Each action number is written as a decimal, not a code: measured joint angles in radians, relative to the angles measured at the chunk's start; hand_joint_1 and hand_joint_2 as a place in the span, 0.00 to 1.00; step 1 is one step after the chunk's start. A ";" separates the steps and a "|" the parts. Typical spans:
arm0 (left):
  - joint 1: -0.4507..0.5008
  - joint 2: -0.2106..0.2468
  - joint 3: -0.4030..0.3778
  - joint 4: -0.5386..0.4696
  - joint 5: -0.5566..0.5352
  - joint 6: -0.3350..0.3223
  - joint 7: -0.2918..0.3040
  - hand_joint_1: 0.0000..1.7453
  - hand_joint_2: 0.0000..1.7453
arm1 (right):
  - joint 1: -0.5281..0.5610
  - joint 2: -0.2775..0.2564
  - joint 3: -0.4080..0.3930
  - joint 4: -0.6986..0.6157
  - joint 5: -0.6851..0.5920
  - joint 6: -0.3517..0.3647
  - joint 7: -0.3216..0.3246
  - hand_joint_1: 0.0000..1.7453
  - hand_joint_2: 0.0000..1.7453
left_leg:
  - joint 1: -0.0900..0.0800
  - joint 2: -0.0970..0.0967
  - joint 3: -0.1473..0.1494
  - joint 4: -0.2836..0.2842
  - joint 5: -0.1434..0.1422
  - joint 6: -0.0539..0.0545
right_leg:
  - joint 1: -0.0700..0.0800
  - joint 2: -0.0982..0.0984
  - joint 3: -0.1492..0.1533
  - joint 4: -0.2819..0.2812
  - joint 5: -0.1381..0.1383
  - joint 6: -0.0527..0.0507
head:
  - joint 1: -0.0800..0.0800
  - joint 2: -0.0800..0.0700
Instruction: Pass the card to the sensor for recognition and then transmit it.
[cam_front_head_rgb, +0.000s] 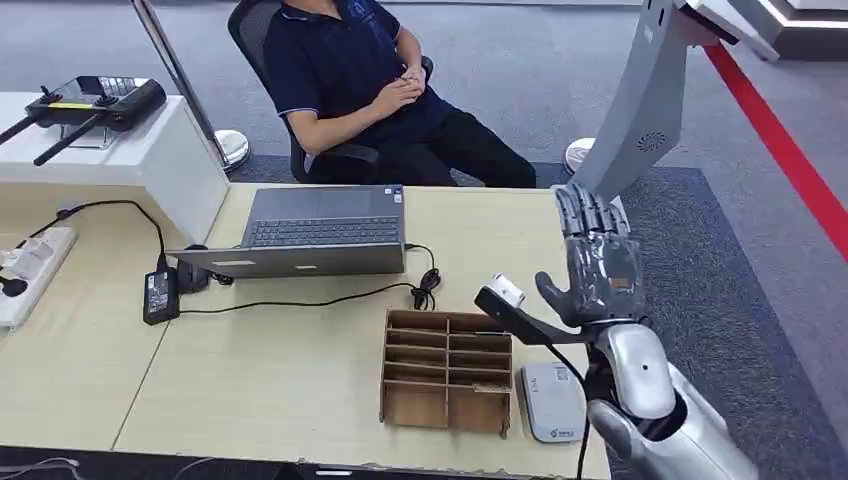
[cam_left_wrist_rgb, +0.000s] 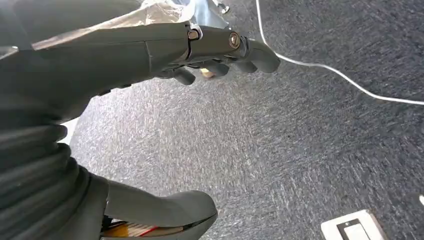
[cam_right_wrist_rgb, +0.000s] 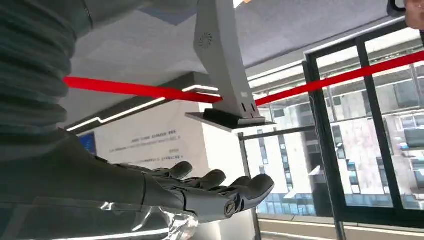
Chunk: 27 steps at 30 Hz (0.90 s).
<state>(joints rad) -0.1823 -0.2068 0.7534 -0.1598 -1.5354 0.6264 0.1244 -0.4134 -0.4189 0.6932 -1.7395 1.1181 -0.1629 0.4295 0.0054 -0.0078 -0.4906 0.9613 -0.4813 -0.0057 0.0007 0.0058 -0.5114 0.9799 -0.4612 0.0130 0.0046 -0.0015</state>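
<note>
1. Nearest: white sensor (cam_front_head_rgb: 552, 401) flat on desk edge, just beside cardboard organizer (cam_front_head_rgb: 447, 368); no card anywhere visible.
2. Right hand (cam_front_head_rgb: 600, 262) raised above, fingers straight, holding nothing; left hand (cam_left_wrist_rgb: 220, 55) loosely curled, empty, over carpet.
3. Farther: laptop (cam_front_head_rgb: 318, 230), seated person (cam_front_head_rgb: 370, 85); probably still pre-pickup, next up finding and grasping card.

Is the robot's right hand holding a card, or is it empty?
Empty. The right hand is raised with straight, spread fingers and no card in it.

Head camera looks down over the table (cam_front_head_rgb: 300, 380); wrist cameras sit close behind each robot hand.
</note>
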 joint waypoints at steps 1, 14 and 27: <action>0.000 0.000 0.000 0.000 0.002 0.000 0.000 0.00 1.00 | -0.004 -0.004 0.004 -0.004 -0.003 0.008 0.000 0.00 1.00 | 0.000 0.000 0.000 0.000 0.000 0.000 | 0.000 0.000 0.000 0.000 0.000 0.000 | 0.000 0.000; 0.003 0.006 0.000 0.000 0.030 0.003 -0.002 0.00 1.00 | -0.065 -0.045 0.063 -0.044 -0.071 0.138 0.012 0.00 1.00 | 0.000 0.000 0.000 0.000 0.000 0.000 | 0.000 0.000 0.000 0.000 0.000 0.000 | 0.000 0.000; 0.012 0.013 0.001 0.000 0.067 0.013 -0.010 0.00 1.00 | -0.176 -0.063 0.142 -0.069 -0.209 0.337 0.054 0.00 1.00 | 0.000 0.000 0.000 0.000 0.000 0.000 | 0.000 0.000 0.000 0.000 0.000 0.000 | 0.000 0.000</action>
<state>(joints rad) -0.1701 -0.1938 0.7542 -0.1598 -1.4687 0.6397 0.1148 -0.5897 -0.4818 0.8347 -1.8082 0.9086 0.1744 0.4837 0.0054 -0.0078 -0.4911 0.9613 -0.4813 -0.0057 0.0007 0.0058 -0.5114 0.9801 -0.4612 0.0130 0.0046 -0.0015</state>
